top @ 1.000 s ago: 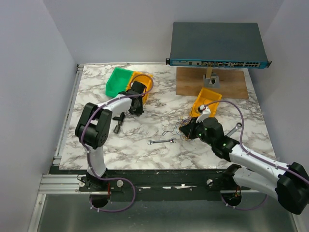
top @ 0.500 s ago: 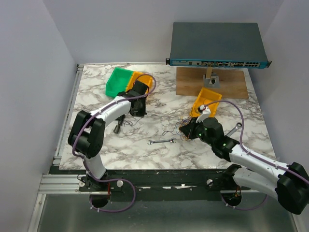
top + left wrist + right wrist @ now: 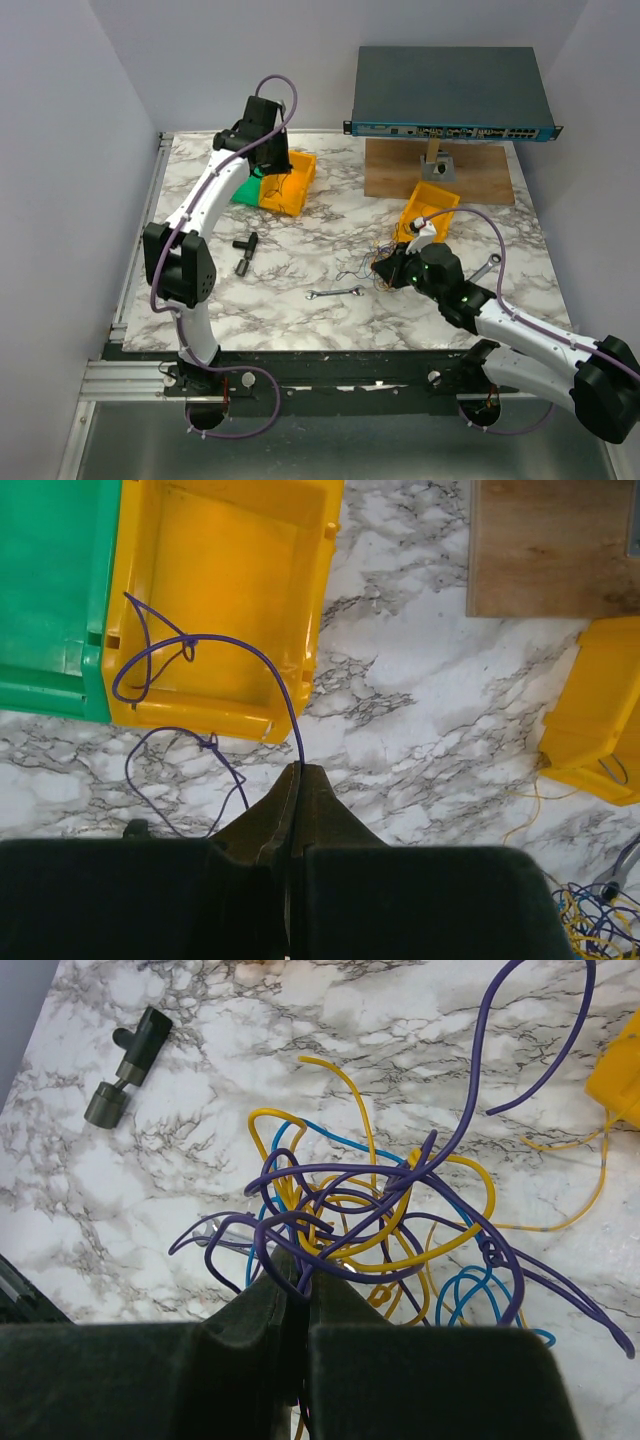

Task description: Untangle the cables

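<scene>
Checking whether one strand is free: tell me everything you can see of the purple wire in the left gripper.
The purple wire is hair-thin and flexible. The left gripper is shut on it at its tip. From there the wire arcs up and left over the yellow bin and curls into a loop with a small kink. A second kinked stretch runs lower, over the marble table. No other wire is tangled with it. Whether it touches the bin is unclear.

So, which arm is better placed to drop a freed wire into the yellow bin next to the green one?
Left, probably. The left gripper holds a single purple wire above that yellow bin; the right gripper pinches the tangle, far from it.
</scene>
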